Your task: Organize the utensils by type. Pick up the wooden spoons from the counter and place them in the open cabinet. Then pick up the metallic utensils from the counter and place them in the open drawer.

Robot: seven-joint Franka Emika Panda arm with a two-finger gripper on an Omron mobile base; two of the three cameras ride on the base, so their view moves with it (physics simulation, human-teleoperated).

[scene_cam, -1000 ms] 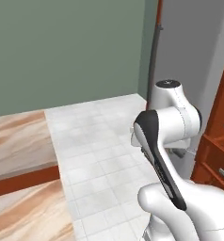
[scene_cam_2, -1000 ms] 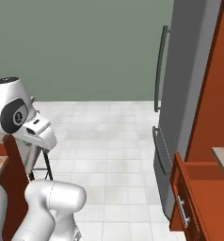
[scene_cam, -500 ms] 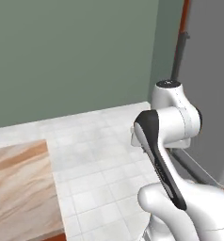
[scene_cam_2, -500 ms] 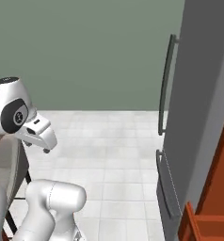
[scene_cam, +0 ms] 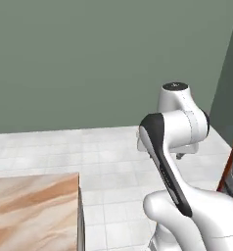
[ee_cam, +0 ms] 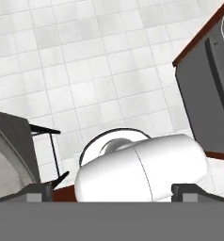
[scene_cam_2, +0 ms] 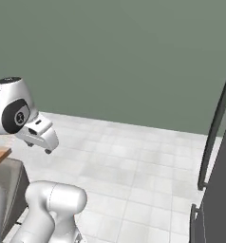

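Pinkish marble of the counter (scene_cam: 33,208) is seen at the lower left of the left base view, just a bare corner of it, with white floor tiles (scene_cam_2: 134,171) and a green wall (scene_cam: 89,59) beyond. The gripper (ee_cam: 113,189) is spread wide with nothing between its tips, pointed down at the tiled floor. A dark fridge (scene_cam_2: 219,166) with a long handle is seen at the right edge of the right base view.

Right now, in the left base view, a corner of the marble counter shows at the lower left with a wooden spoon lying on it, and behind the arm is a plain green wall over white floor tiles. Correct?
Not quite. The left base view shows the counter corner at lower left, but its visible marble top is bare: no spoon lies there. The green wall and the white floor tiles behind the arm are as you say.
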